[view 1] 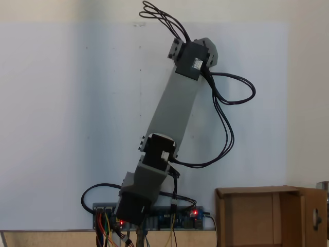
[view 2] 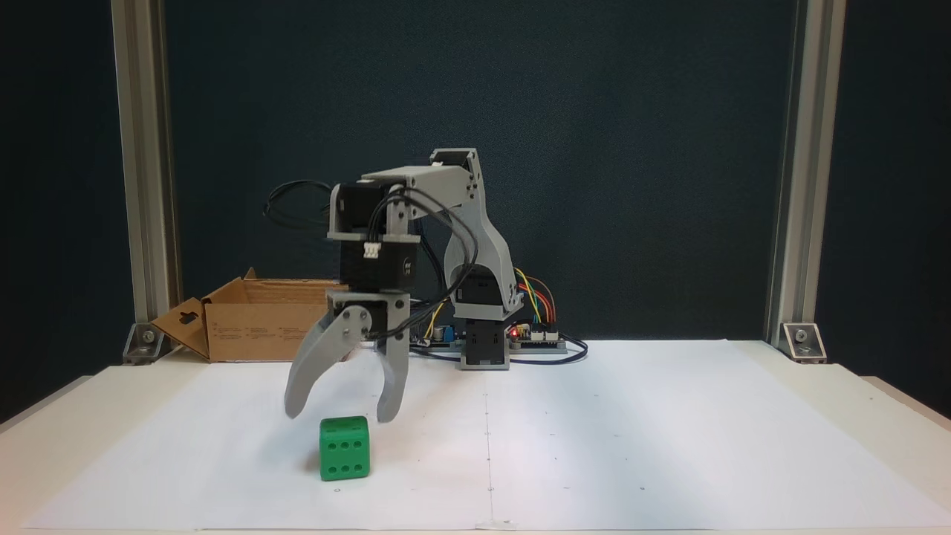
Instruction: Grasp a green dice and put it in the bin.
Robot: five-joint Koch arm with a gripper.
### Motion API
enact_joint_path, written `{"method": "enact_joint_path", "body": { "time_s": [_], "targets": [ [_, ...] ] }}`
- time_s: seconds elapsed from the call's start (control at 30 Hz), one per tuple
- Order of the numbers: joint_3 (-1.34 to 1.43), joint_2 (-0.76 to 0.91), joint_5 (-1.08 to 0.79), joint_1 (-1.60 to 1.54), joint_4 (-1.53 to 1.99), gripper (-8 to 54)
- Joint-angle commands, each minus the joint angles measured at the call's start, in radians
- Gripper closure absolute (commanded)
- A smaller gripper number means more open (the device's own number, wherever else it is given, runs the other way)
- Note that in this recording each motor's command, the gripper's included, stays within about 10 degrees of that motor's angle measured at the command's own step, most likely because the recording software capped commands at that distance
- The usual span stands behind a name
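1. At the left of a fixed view, the bin [view 2: 252, 327] is seen standing at the rear of the bench [view 2: 669, 446], its flaps open and one flap hanging outward to the left; it lies behind the arm [view 2: 475, 245] and well apart from the cube. In the other fixed view the same bin [view 1: 257, 216] is seen at the lower right, beside the arm's base.

2. Further right, the gripper [view 2: 339, 412] is seen hanging from the wrist with its jaws pointing down and spread wide (nothing is held between them). Both tips are seen clear of the bench.

3. The green dice [view 2: 344, 448] rests on the white bench surface, a six-pip face turned toward the camera. It sits under the spread jaws, its top near the level of the tips, and appears roughly centred in the gap, a little toward the right-hand jaw as this view shows it.

4. The coming move is judged to turn on that vertical relation: a descent is still needed so that the jaws straddle the cube's sides before closing. Depth cannot be judged from this view (the cube may lie slightly nearer the camera than the jaws).

5. The cube is not seen in the view from above, so alignment front to back is left unconfirmed.
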Motion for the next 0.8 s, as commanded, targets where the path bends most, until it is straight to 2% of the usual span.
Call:
{"method": "enact_joint_path", "body": {
  "time_s": [0.0,0.57,0.7,0.77],
  "targets": [
    [-0.052,0.000,0.072,0.006,-0.032,4.4],
    [-0.044,-0.069,0.074,-0.009,-0.028,5.1],
    [-0.044,-0.069,0.074,-0.009,-0.023,10.6],
    [-0.044,-0.069,0.074,-0.009,-0.023,11.5]
  ]
}}
